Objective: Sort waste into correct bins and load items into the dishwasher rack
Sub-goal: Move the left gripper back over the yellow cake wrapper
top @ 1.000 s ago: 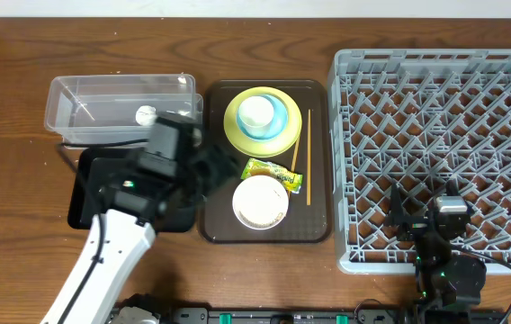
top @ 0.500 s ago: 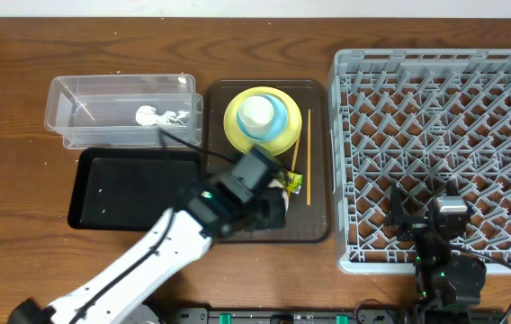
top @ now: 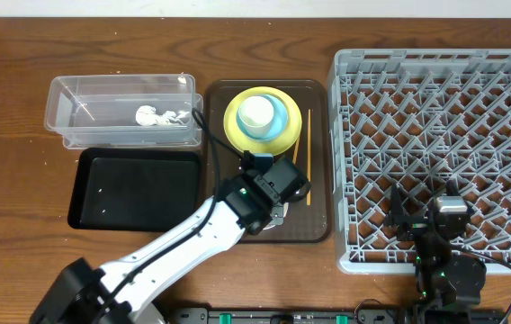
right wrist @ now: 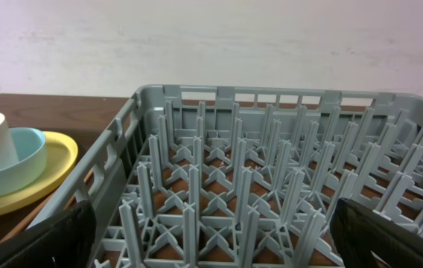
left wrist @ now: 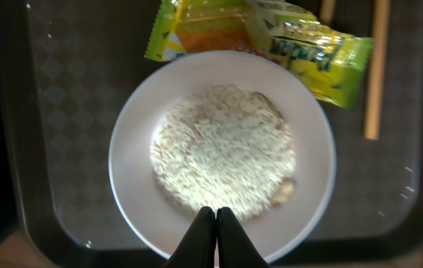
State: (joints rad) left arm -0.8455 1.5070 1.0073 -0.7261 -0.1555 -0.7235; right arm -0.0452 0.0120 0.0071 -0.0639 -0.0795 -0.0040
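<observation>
Our left arm (top: 170, 241) stretched diagonally from the near-left corner, wrist angled downward, our left gripper (left wrist: 216, 217) pinched fully together, tips touching, nothing between them, our right arm (top: 446, 261) tucked low at near-right, our right gripper (right wrist: 213, 237) spread wide, holding nothing.

**A:** What lies under the left gripper (left wrist: 215, 217)?

**B:** A white bowl (left wrist: 133, 186) on the dark brown tray (left wrist: 55, 97), with white rice scraps (left wrist: 223, 152) heaped in its middle. The fingers are pressed together, their tips at the heap's lower edge.

**A:** And around it?

**B:** A yellow-green snack wrapper (left wrist: 271, 37) lies partly behind the bowl's upper rim. A wooden chopstick (left wrist: 376, 71) lies to the right, apart from the bowl.
</observation>
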